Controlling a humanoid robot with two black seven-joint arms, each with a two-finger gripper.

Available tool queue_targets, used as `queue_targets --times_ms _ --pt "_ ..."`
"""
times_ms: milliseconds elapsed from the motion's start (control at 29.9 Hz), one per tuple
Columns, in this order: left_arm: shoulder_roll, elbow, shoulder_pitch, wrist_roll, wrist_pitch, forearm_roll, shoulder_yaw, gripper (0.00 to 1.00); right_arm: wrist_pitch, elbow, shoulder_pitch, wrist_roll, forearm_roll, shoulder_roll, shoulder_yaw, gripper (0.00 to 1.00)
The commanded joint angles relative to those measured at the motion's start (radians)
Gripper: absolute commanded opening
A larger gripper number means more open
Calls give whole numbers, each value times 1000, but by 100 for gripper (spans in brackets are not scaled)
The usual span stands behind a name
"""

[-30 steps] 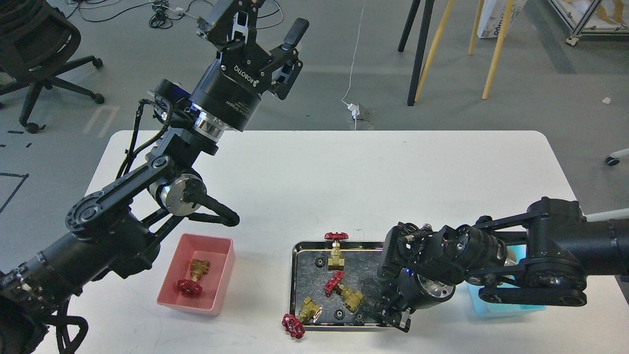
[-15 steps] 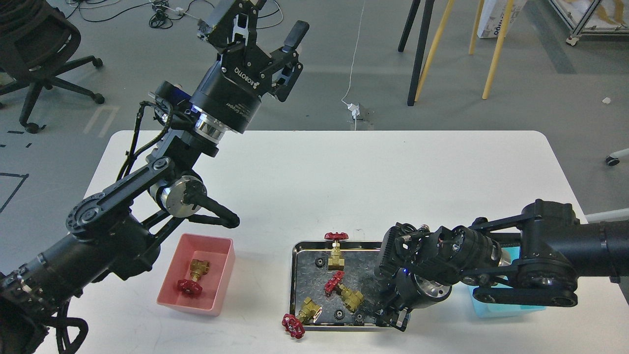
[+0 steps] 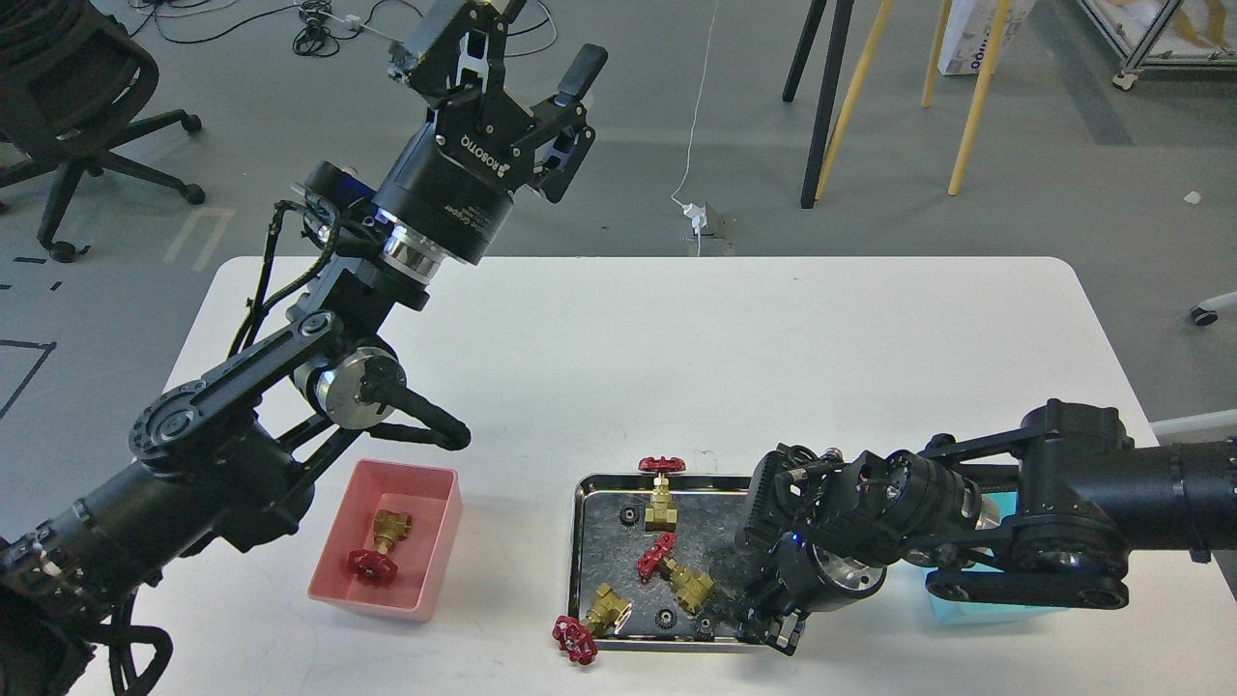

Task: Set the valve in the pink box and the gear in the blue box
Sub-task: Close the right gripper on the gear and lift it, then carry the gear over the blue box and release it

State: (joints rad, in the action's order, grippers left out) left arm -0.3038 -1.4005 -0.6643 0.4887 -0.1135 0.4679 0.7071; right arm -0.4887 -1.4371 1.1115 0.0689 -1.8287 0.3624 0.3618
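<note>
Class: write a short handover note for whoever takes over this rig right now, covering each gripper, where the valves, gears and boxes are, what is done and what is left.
Left gripper: open, empty, raised beyond the table.
Right gripper: low over the steel tray's near right corner; state unclear.
Done: one valve lies in the pink box.
Left: three valves at the tray, the last hanging over its front edge; gears in the tray.
Blue box: mostly hidden behind the right arm, contents unseen.
</note>
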Motion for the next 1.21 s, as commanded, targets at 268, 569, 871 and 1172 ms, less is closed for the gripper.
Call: queue_targets --times_ms 268,569,871,1172 --pt "0 0 6 0 0 0 0 76 0 -9 31 -1 12 18 -104 1" --pt "-8 -11 34 0 -2 1 -35 76 0 -31 198 0 40 323 -236 1" --pt "-21 -21 52 0 -2 1 -52 76 0 -198 101 -159 19 656 -204 1" --pt "-14 -25 63 0 2 1 -57 76 0 -295 -28 -204 -18 738 -205 1"
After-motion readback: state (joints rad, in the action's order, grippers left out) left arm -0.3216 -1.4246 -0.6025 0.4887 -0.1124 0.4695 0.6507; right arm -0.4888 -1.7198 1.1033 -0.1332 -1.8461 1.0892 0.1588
